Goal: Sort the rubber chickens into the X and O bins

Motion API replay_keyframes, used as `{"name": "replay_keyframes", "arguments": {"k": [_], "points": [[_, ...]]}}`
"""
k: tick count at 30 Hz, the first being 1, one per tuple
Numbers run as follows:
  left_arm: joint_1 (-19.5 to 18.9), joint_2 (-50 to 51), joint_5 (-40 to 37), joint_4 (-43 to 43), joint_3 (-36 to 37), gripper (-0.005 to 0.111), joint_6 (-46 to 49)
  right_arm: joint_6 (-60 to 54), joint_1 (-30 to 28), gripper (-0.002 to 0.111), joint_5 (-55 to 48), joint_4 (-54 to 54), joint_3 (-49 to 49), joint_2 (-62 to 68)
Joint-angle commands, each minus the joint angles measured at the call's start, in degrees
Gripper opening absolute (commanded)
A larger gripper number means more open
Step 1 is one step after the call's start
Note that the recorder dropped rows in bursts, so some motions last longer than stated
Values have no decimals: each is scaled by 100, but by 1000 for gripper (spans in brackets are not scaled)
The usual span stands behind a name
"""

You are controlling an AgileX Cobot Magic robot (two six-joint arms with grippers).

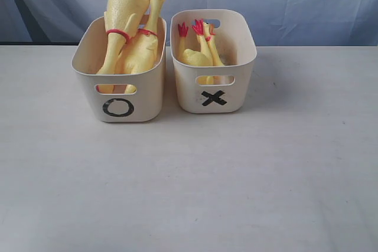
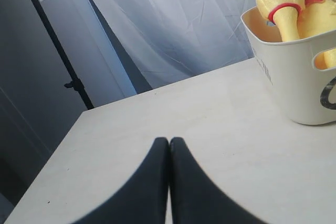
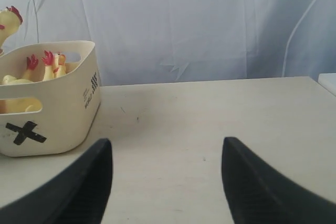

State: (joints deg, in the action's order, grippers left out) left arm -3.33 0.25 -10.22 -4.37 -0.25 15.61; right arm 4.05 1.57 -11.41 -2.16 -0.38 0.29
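Exterior feed: O bin (image 1: 147,92) and X bin (image 1: 189,95) stand side by side on the table (image 1: 236,175), O on the left, walls close together. Two larger chickens (image 1: 127,22) are stuffed in the O bin, sticking well above its rim. Two smaller chickens (image 1: 198,51) sit inside the X bin, red parts uppermost. Left gripper (image 2: 169,145): I see its jaws pressed together, nothing between them, high over bare table near the O bin. Right gripper (image 3: 165,150): jaws part open, empty, near the X bin

Large chickens (image 1: 121,33) fill O bin (image 1: 149,90), small ones (image 1: 195,57) X bin (image 1: 188,95).
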Motion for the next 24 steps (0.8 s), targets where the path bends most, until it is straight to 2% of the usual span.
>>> {"name": "replay_keyframes", "arguments": {"k": [1,12,16,22,24], "points": [[51,-25,-25,-6,25,0,-18,1,23,58,1,-2,38,-29],[51,-25,-157,-6,25,0,-18,1,23,58,1,13,38,-29],[51,-25,-214,4,25,0,-85,1,23,58,-464,13,38,-29],[51,-25,-222,265,25,0,-1610,1,23,58,-463,13,38,-29],[51,-25,-281,280,25,0,-1726,1,23,58,-475,13,38,-29]]}}
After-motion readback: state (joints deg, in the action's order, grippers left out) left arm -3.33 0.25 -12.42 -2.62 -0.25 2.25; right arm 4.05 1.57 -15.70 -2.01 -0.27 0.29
